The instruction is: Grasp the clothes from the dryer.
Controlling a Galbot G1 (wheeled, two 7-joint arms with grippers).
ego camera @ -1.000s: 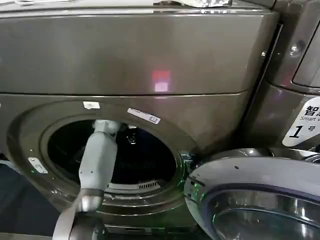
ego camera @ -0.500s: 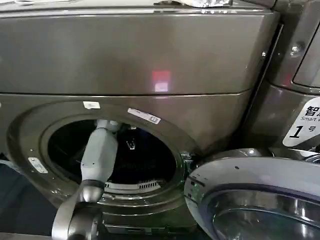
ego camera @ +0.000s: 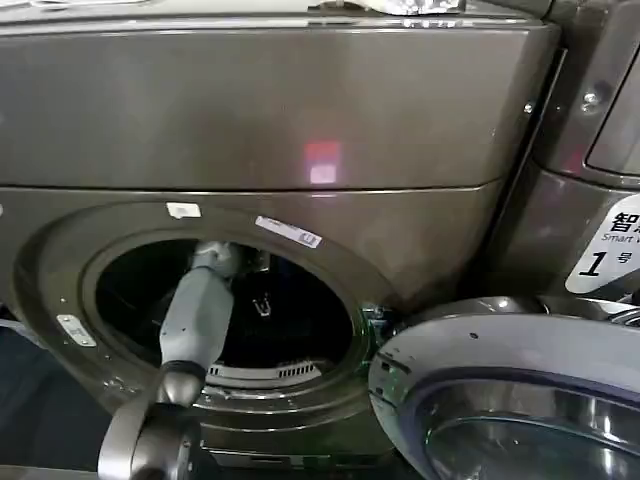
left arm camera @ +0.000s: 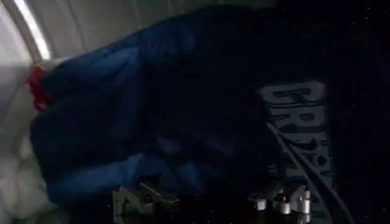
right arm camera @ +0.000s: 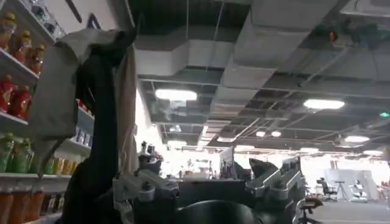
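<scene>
The dryer (ego camera: 300,110) is a bronze-grey front loader with its round drum mouth (ego camera: 225,305) open. My left arm (ego camera: 195,310) reaches through the mouth into the dark drum. In the left wrist view the clothes (left arm camera: 122,122), a dark navy-blue heap with pale printed lettering (left arm camera: 298,122), lie just ahead of my left gripper (left arm camera: 210,201). Its two fingers (left arm camera: 140,198) stand wide apart, open, with fabric close in front and nothing clamped between them. My right gripper (right arm camera: 207,182) is open, holds nothing and points up toward a ceiling.
The silver-rimmed glass door (ego camera: 510,400) hangs open at the lower right, beside the mouth. A white "1" sticker (ego camera: 605,250) sits on the panel to the right. White fabric (left arm camera: 12,164) and a red scrap (left arm camera: 36,85) lie beside the navy heap. Bottle shelves (right arm camera: 18,103) show past the right gripper.
My left arm has shifted slightly, and its gripper has sunk lower and deeper into the drum. The door and the machine have not moved.
</scene>
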